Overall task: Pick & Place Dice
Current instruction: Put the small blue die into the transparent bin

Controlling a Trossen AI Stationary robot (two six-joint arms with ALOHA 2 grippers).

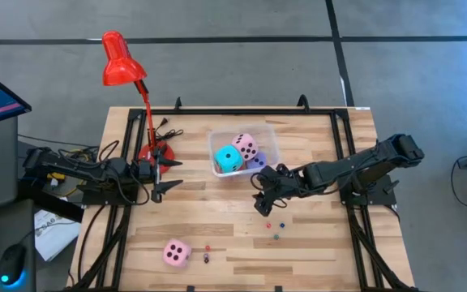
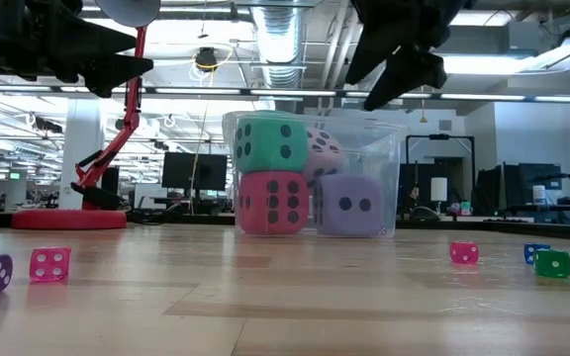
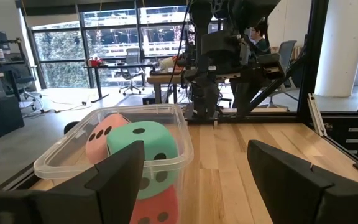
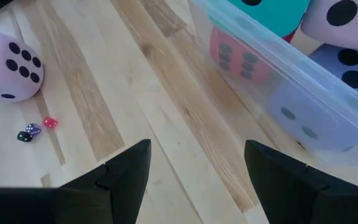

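Four dice (image 1: 238, 154) in clear bin (image 1: 267, 135); pink die (image 1: 177, 253) alone near tabletop (image 1: 217, 219) front edge. Right end effector (image 1: 263, 203) spread, empty, beside bin. Left end effector (image 1: 167, 174) spread, empty, by lamp base (image 1: 154, 152).

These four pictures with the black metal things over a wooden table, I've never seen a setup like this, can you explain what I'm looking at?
They show one moment from four cameras. The black things are two robot arms at a wooden slatted table. One camera looks straight down, one sits at table height, and one rides on each arm's wrist.

The left hand hangs beside a red desk lamp; the right hand hangs next to a clear plastic bin. Both are open and hold nothing.

The bin holds four big soft dice: a cyan die, a pink die, a lavender die and a red die. A second pink die lies on the table, with a few small dice scattered nearby.
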